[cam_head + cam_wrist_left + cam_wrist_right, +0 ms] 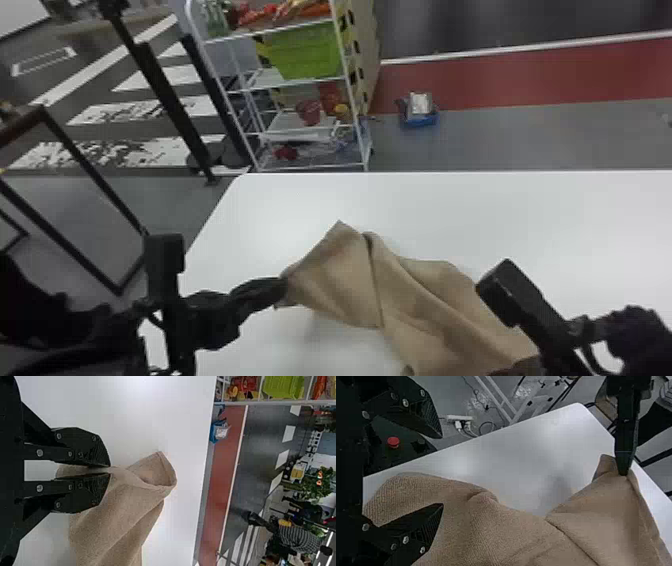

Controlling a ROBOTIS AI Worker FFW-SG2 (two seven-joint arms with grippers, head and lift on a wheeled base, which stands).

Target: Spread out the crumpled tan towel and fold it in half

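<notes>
Tan towel [425,300] hangs in loose folds over the white desk [575,215], one peak pointing at the far edge, with its left end nearer the desk's left edge. The left gripper [284,289] has its fingers closed on that end, a bit of cloth poking out behind their tips. At the towel's right side, the right gripper [517,367] holds its fingers wide apart, cloth close by. A white rack [295,167] stands beyond the far edge.
</notes>
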